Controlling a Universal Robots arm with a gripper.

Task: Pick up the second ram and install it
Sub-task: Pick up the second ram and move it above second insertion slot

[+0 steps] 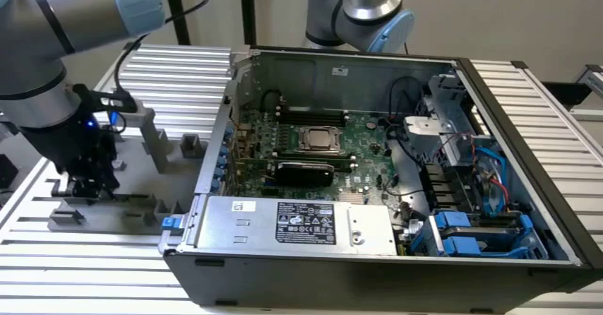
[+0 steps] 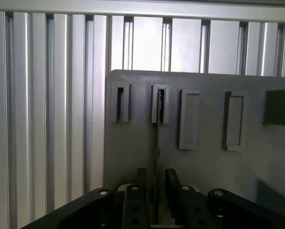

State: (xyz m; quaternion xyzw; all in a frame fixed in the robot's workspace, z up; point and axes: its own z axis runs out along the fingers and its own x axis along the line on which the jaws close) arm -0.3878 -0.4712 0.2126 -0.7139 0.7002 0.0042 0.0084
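In the wrist view the second ram (image 2: pixel 157 143) is seen edge-on as a thin strip. It stands upright with its far end in a slot of the grey tray (image 2: pixel 132 143). My gripper (image 2: pixel 156 193) straddles its near end, one dark finger on each side. A narrow gap shows on both sides, so the gripper is open. In the exterior view my gripper (image 1: pixel 87 184) hangs low over the grey tray (image 1: pixel 132 205) at the exterior view's left, outside the computer case. The long black motherboard slots (image 1: pixel 311 116) lie inside the case behind the square processor socket (image 1: pixel 320 140).
The open computer case (image 1: pixel 377 258) fills the exterior view's middle and right, with a power supply (image 1: pixel 292 223) at its front and blue drive bays (image 1: pixel 471 234) at the right. A second arm (image 1: pixel 363 11) stands behind the case. Ribbed aluminium table (image 1: pixel 85 272) surrounds the tray.
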